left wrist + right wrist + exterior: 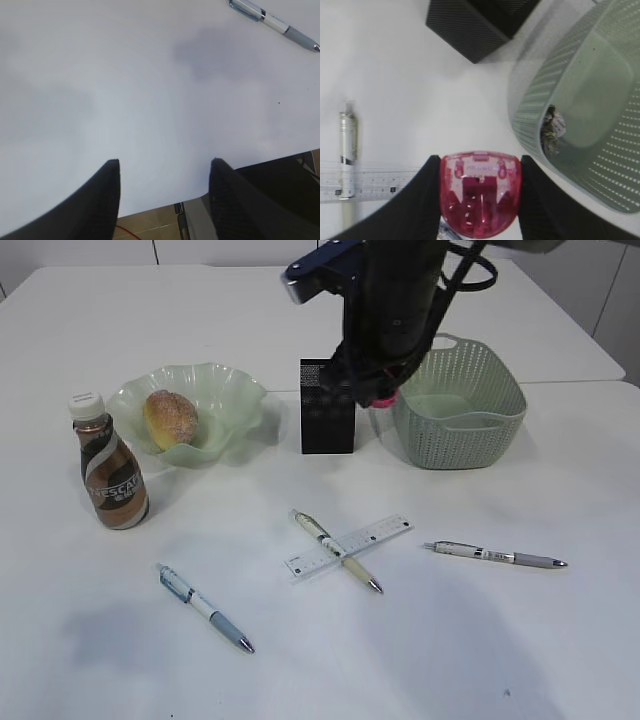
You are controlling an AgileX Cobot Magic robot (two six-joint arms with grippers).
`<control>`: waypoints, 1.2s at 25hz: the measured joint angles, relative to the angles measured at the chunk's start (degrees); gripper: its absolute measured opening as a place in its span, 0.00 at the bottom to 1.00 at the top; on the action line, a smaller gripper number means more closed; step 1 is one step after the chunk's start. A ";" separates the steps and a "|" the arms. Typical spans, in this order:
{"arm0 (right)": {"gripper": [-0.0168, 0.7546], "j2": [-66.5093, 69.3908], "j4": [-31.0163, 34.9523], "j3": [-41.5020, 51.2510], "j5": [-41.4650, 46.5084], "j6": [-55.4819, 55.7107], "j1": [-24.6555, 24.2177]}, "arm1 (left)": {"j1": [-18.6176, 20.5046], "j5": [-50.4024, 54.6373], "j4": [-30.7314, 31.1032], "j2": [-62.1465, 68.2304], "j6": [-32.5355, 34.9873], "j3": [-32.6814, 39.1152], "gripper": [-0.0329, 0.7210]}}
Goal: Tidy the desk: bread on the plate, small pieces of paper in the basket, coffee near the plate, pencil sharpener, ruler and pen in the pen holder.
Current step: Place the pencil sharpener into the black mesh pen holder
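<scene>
My right gripper [480, 165] is shut on a red transparent pencil sharpener [479, 197] and holds it in the air between the black pen holder [327, 406] and the green basket [460, 402]; the sharpener shows pink under the arm [382, 399]. The pen holder [475, 22] and the basket [585, 105], with crumpled paper [552, 131] inside, lie below. The bread [170, 418] sits on the green plate [225, 395]. The coffee bottle [110, 465] stands left of the plate. The ruler [350, 543] lies across a pen [336, 551]. My left gripper [165, 165] is open over bare table.
A blue pen [205, 607] lies at the front left, also in the left wrist view [272, 21]. A grey pen [495, 555] lies at the front right. The table's near edge [165, 206] runs just under the left fingers. The ruler [365, 182] and a pen [347, 142] show below the right gripper.
</scene>
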 joint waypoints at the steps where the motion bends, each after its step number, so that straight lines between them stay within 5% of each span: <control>1: 0.46 0.00 0.13 0.00 0.00 0.00 -0.83 | 0.00 0.00 0.00 0.00 0.00 0.00 0.57; 11: 0.46 0.00 2.94 0.00 -3.61 -0.07 -4.25 | 0.00 0.00 0.00 0.00 0.00 0.00 0.57; 22: 0.46 0.42 4.60 -0.22 -25.50 -0.15 -4.25 | 0.00 0.00 0.00 0.00 0.00 0.00 0.57; 30: 0.46 4.83 4.60 -0.25 -33.63 0.04 -4.25 | 0.00 0.00 0.00 0.00 0.00 0.00 0.57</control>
